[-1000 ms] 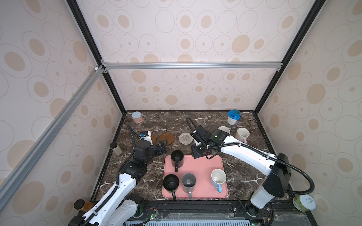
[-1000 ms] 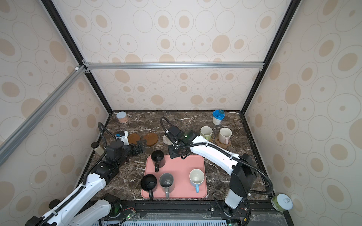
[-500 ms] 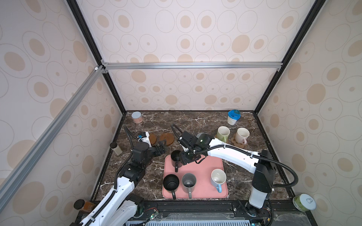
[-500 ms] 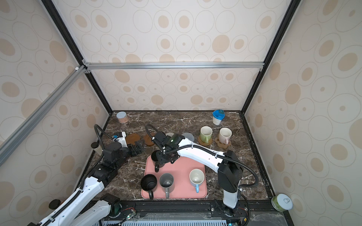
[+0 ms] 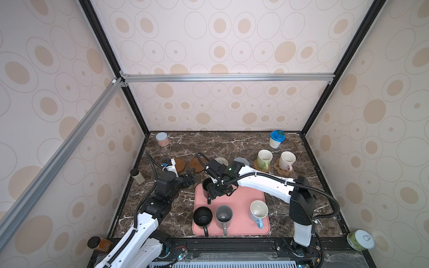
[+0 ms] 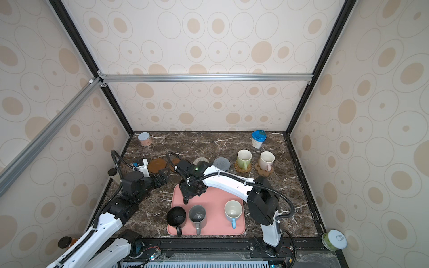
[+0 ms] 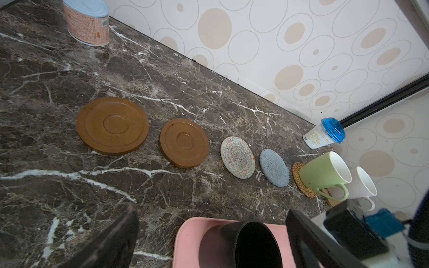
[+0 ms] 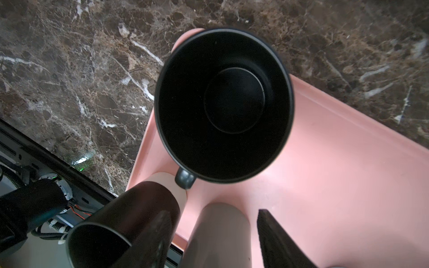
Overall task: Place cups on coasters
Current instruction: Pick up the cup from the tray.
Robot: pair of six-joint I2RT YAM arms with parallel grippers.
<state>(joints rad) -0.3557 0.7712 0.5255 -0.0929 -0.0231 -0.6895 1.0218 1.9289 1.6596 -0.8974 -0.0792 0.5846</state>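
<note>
Your right gripper is over the black mug at the pink tray's far-left corner, jaws apart, empty. The second black mug and grey mug crowd its handle side. Your left gripper is wide, empty.

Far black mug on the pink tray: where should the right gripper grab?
Probably its handle, from straight above: the far black mug stands upright, handle toward the near black mug and grey mug, which crowd a sideways approach.
</note>
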